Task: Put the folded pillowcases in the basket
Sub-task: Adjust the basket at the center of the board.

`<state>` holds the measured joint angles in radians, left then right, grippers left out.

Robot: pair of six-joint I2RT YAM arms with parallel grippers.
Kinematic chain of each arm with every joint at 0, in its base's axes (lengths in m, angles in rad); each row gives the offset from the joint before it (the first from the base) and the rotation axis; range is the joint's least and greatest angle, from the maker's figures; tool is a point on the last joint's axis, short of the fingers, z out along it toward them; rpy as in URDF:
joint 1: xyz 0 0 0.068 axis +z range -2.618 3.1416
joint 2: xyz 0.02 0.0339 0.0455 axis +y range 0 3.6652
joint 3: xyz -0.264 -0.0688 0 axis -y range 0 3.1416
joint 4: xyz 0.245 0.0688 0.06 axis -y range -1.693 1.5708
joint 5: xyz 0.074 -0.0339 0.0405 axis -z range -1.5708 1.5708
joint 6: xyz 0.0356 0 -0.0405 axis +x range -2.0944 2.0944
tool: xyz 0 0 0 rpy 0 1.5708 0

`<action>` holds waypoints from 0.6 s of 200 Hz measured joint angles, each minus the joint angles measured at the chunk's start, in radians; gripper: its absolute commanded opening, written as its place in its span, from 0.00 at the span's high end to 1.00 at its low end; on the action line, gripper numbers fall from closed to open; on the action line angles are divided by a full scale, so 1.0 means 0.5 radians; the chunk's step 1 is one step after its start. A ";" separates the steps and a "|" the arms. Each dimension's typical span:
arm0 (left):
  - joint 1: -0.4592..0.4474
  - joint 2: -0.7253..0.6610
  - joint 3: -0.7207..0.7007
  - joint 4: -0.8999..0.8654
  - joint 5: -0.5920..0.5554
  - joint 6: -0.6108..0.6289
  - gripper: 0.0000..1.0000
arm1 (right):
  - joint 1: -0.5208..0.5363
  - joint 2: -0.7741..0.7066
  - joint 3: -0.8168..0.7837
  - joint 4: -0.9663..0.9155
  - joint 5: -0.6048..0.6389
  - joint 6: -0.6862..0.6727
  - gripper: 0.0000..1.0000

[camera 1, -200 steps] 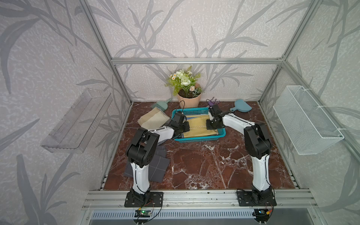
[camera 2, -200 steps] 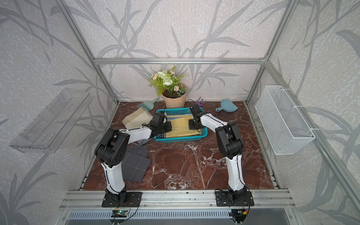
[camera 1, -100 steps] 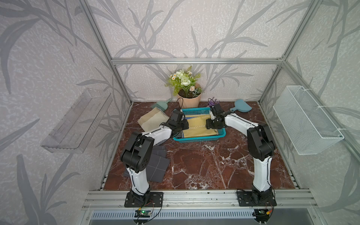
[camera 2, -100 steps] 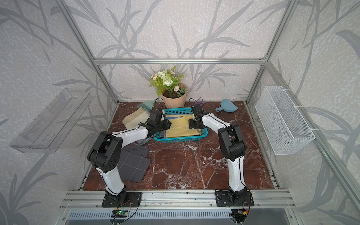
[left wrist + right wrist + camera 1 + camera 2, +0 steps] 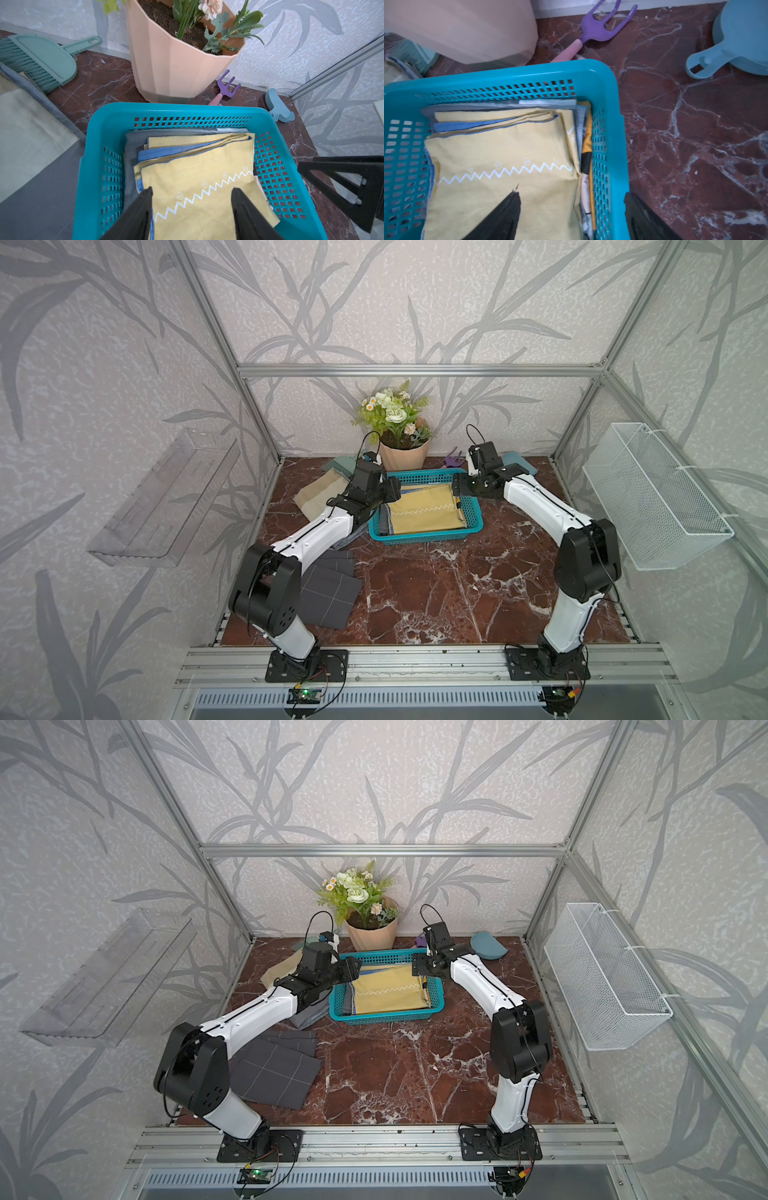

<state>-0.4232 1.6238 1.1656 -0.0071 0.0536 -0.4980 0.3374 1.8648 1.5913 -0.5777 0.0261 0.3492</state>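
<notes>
A: Pillowcase (image 5: 424, 512) first: where is it?
B: Folded, yellow with a white zigzag line and blue edging, it lies flat inside the basket (image 5: 424, 536), on top of other folded cloths (image 5: 131, 149).
A: And the left tool (image 5: 191, 189)?
B: Its jaws stand apart with nothing between them. In the left wrist view both fingers (image 5: 141, 212) are poised over the pillowcase. In both top views it sits at the basket's 10 o'clock corner.
A: The right tool (image 5: 571, 194)?
B: Spread wide and empty too. One finger (image 5: 508, 209) is over the yellow cloth and its mate is outside the basket wall, over the table (image 5: 436, 593), so the jaws straddle that wall. Whether either finger touches anything I cannot tell. From above it is at the basket's 2 o'clock corner.
A: What lies around the basket?
B: Taking the robot's side as 6 o'clock, the basket sits toward 12 on the table. A peach flower pot (image 5: 403, 454) stands just beyond it at 12 o'clock. A purple hand rake (image 5: 600, 27) lies at 1 o'clock and a blue scoop (image 5: 737, 41) at 2. A green hand brush (image 5: 41, 58) is at 11, a beige cloth (image 5: 320, 493) at 9, and a dark grey checked cloth (image 5: 328, 597) at 7, partly hidden by the left arm (image 5: 316, 531).
</notes>
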 measured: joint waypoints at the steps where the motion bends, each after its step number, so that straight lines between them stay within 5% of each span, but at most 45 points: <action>1: 0.000 0.000 -0.004 -0.002 0.000 0.001 0.37 | -0.013 0.005 0.001 -0.003 -0.001 -0.005 0.24; 63: 0.002 -0.002 -0.141 -0.065 -0.037 0.019 0.36 | -0.168 0.330 0.262 -0.175 -0.010 -0.097 0.30; 120: 0.004 -0.002 -0.141 -0.064 -0.047 0.020 0.35 | -0.156 0.441 0.327 -0.262 -0.040 -0.129 0.69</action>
<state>-0.4213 1.6230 1.0950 -0.0391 0.0299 -0.4881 0.2592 2.0853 1.7550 -0.7086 0.0063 0.2848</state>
